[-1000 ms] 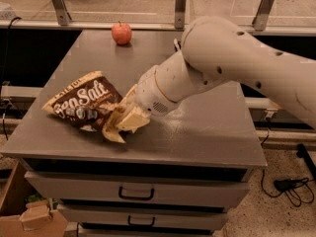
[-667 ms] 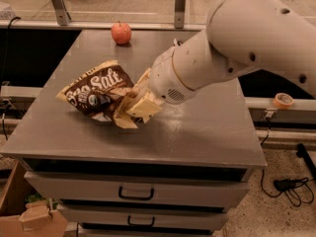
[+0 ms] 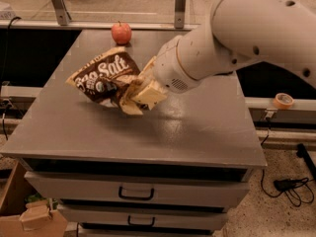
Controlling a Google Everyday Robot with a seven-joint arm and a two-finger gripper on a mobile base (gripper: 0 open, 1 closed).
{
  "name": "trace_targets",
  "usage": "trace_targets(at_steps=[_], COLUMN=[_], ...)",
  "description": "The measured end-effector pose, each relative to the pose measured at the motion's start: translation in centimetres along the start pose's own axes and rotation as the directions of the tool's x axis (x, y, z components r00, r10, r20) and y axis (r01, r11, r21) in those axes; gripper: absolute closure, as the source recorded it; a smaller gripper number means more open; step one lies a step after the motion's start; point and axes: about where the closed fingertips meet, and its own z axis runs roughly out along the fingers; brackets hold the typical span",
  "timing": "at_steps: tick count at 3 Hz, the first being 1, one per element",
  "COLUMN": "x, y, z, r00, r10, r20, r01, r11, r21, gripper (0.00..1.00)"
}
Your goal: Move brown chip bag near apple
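Note:
The brown chip bag (image 3: 104, 76) is dark brown with white "Sea Salt" lettering and tan edges. It hangs tilted above the middle left of the grey cabinet top (image 3: 197, 127). My gripper (image 3: 139, 93) is shut on the bag's right end and holds it off the surface. The apple (image 3: 121, 32), small and red-orange with a short stem, sits at the far edge of the top, behind the bag and apart from it. My large white arm reaches in from the upper right.
The cabinet has drawers with handles (image 3: 136, 193) at the front. A roll of tape (image 3: 283, 100) lies on a ledge to the right. Cables (image 3: 289, 186) lie on the floor at right, a cardboard box (image 3: 29, 216) at lower left.
My gripper has lifted the brown chip bag off the cabinet top and carried it toward the far side, closer to the apple. The apple has not moved.

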Motion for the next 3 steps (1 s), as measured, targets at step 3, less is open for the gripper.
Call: trace_targets(at_steps=[3], x=[1.9], y=[-14.0], z=[-7.8], r00=[0.996], r10=[-0.049], r20=[-0.07], r01=[0.07], r11=[0.9393], r21=[0.336], gripper=[1.0])
